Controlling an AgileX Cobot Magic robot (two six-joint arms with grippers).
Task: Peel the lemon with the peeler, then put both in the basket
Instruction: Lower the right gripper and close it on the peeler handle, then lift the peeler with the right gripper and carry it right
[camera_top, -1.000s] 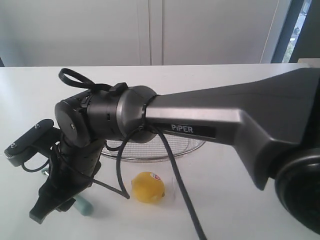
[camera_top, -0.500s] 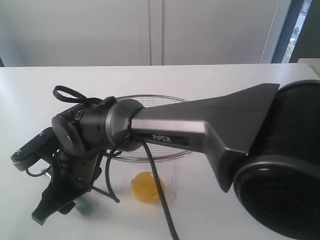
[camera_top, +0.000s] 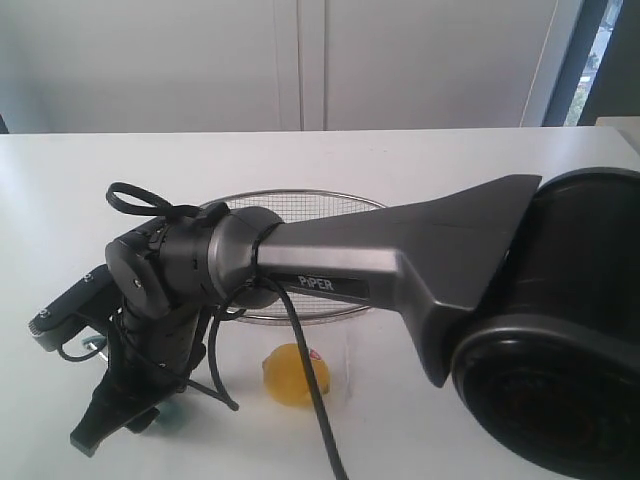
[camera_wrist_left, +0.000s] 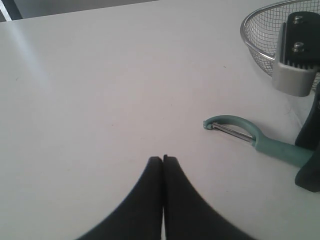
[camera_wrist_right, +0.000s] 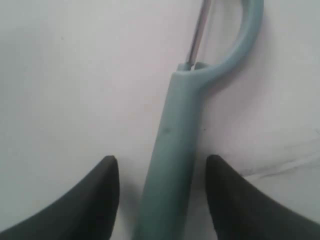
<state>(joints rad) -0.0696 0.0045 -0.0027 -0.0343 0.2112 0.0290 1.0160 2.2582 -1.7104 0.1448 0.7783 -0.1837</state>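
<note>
Over the white table (camera_wrist_left: 100, 75), my right gripper (camera_wrist_right: 161, 162) stands with fingers apart on either side of the peeler (camera_wrist_right: 180, 115) handle, while my left gripper (camera_wrist_left: 163, 159) is closed.

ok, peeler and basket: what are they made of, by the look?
The peeler looks like moulded plastic: pale teal, matte with a faint sheen, one smooth piece from handle to hooked head. Its blade is a thin, grey, shiny strip, probably metal. The basket is see-through silver wire mesh with a thicker bright rim; it looks like steel, but the alloy can't be told.
</note>
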